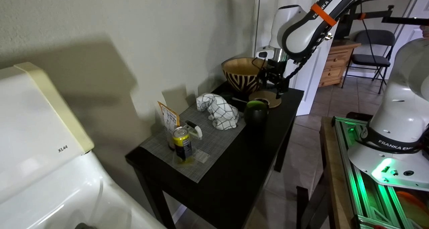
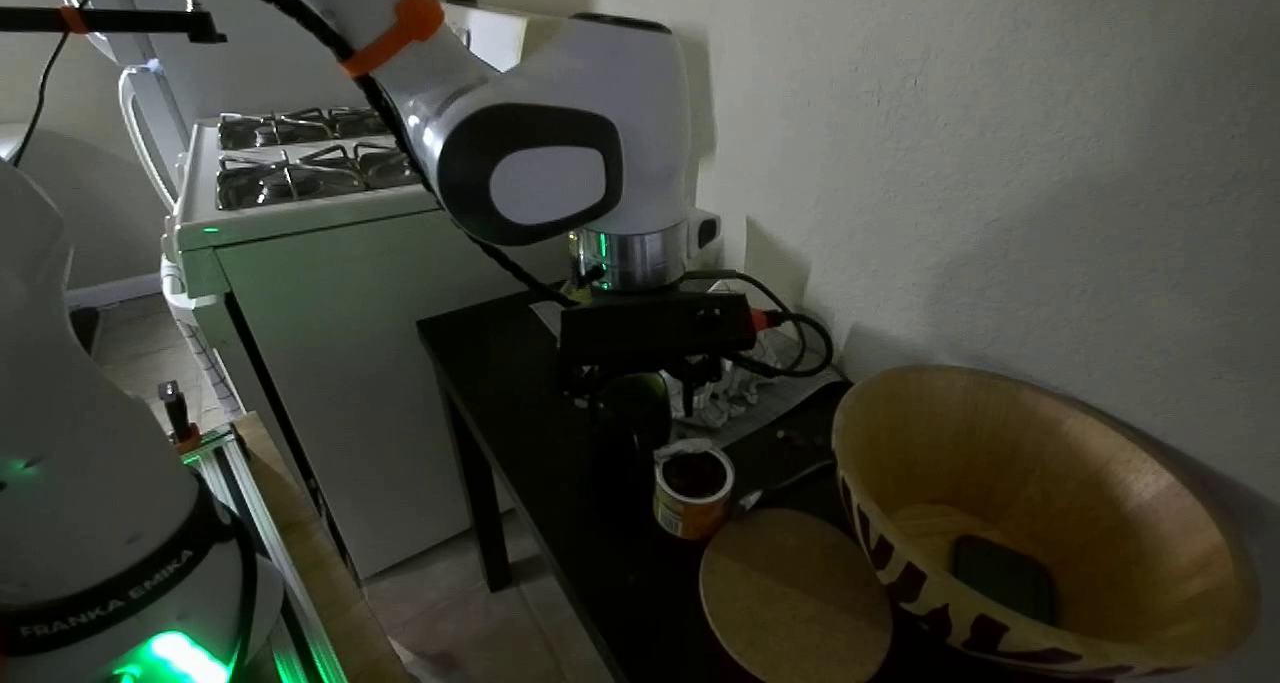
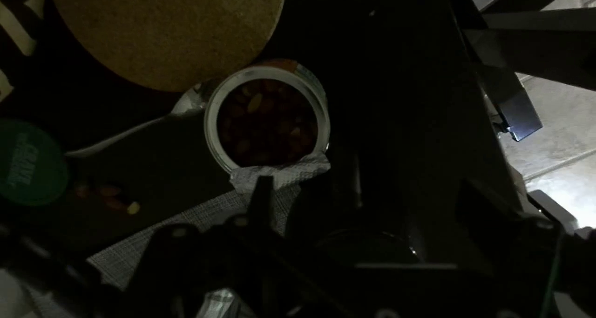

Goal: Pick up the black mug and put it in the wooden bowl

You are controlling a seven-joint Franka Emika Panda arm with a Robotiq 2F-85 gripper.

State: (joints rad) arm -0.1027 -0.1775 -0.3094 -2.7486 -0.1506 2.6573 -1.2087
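On the counter [image 1: 241,165], apart from the wooden bowl [image 2: 1090,463], the black mug [image 1: 255,116] stands below empty, widely parted jaws; we should centre these over its body, then lower straight, sparing the nut can [image 2: 690,513] just beside. We note a dark, faintly glossy, upright, roughly cylindrical form, its inside showing green

"XL44" stands on a white panel [image 1: 37,131], "FRANKA EMIKA" runs along the robot arm [image 1: 298,38], crossed by an orange strap [image 1: 323,14], and again round the base [image 2: 110,553], while pale lettering on a green disc [image 3: 32,164] is too dim to read surely.
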